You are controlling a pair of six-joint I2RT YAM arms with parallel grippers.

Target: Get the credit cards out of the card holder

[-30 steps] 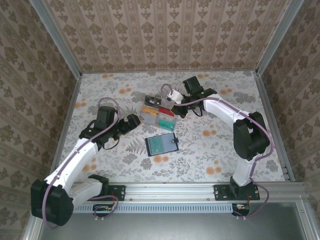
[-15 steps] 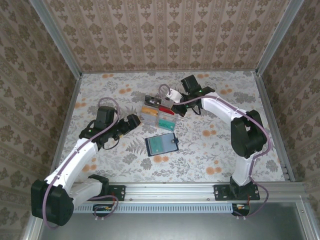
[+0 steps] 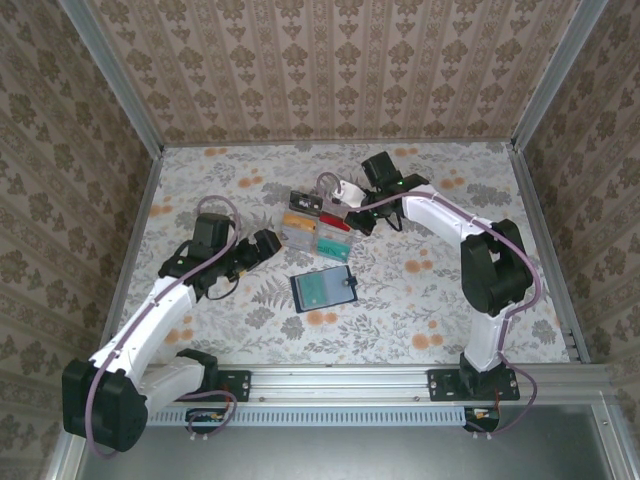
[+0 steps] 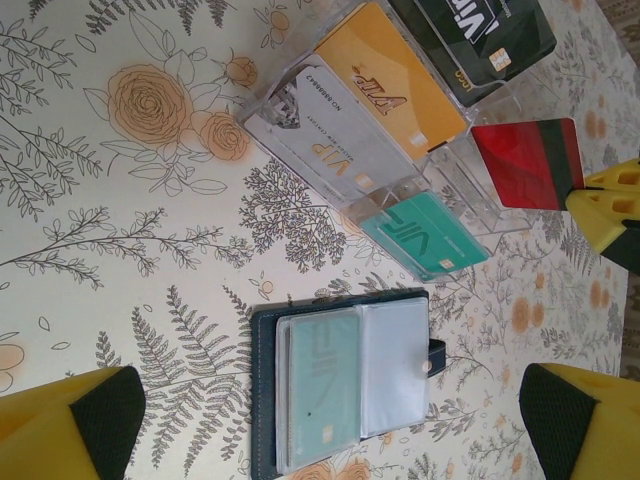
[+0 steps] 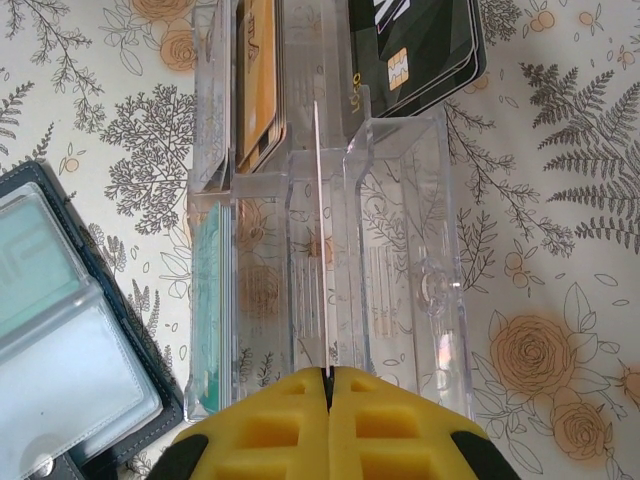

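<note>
**Red card held on edge at the clear tray**

The flowered surface (image 3: pixel 420 300) carries a clear tray (image 5: pixel 445 250) with narrow slots, probably so that each removed card stands apart from the others. Just beside it the card holder (image 4: pixel 265 400) lies open and flat, so its sleeves are easy to reach; one teal card (image 4: pixel 318 385) sits in a sleeve. The right end effector (image 5: pixel 328 375) is clamped on the red card (image 4: pixel 525 160), keeping it on edge, in line with a slot. The left end effector (image 3: pixel 265 243) stands wide apart near the tray and holds nothing.

Clear plastic compartment tray (image 5: pixel 420 220) on a floral-printed tabletop (image 3: pixel 450 290), enclosed by damask-patterned walls (image 3: pixel 330 70) and an aluminium rail (image 3: pixel 350 380) at the near edge.
</note>
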